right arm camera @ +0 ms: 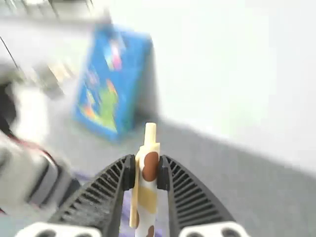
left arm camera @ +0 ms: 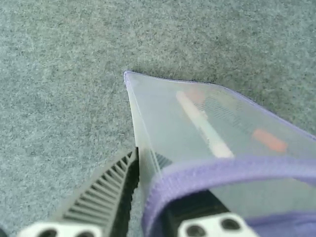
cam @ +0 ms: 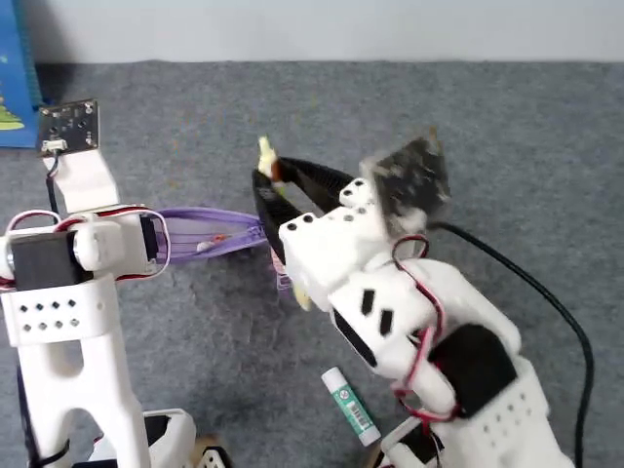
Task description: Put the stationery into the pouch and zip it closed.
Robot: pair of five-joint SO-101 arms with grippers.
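One glue stick [cam: 349, 405]: lay on the table [cam: 507, 136].
Left gripper [left arm camera: 145, 163]: clamped on the pouch [left arm camera: 197, 128] edge.
Right gripper [right arm camera: 146, 170]: pinched a spotted pen [right arm camera: 149, 137] upright.

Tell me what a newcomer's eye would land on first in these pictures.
The right tool, over the middle of the grey carpet, clamps a cream pen with brown spots. Beside it, the left tool grips a clear, purple-edged pouch. A white glue stick with a green label lies by the right arm's base.
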